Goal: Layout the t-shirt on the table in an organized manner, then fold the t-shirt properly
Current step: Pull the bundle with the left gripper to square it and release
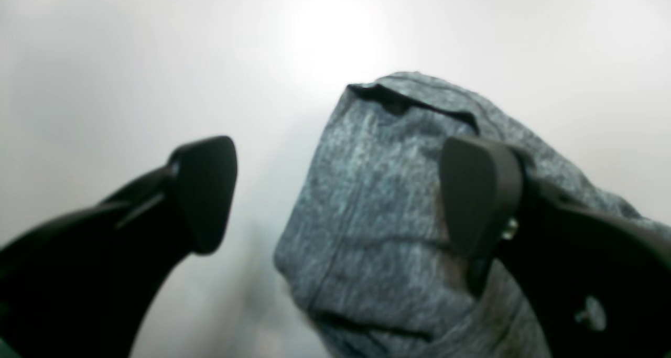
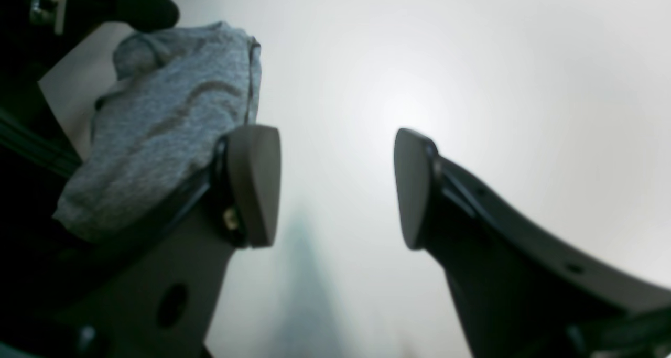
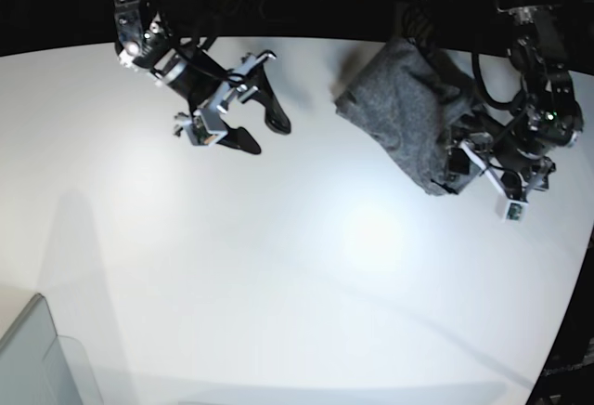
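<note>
Meanwhile both arms hover with jaws spread (empty), left gripper (image 1: 335, 195) beside the t-shirt (image 3: 408, 108).

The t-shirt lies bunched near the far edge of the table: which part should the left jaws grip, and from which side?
Probably the loose lower corner of the t-shirt, the point nearest the left gripper. Come from above, slightly from the table's open side; the hem ends there on bare tabletop, and the open jaws can straddle it.

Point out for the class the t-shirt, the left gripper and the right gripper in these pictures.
t-shirt (image 3: 408, 98): base view, middle of the bunched grey cloth.
left gripper (image 1: 338, 190): left wrist view, midway between its open fingertips, over the cloth's edge.
right gripper (image 2: 335, 187): right wrist view, midway between its open fingertips, over bare table.
</note>
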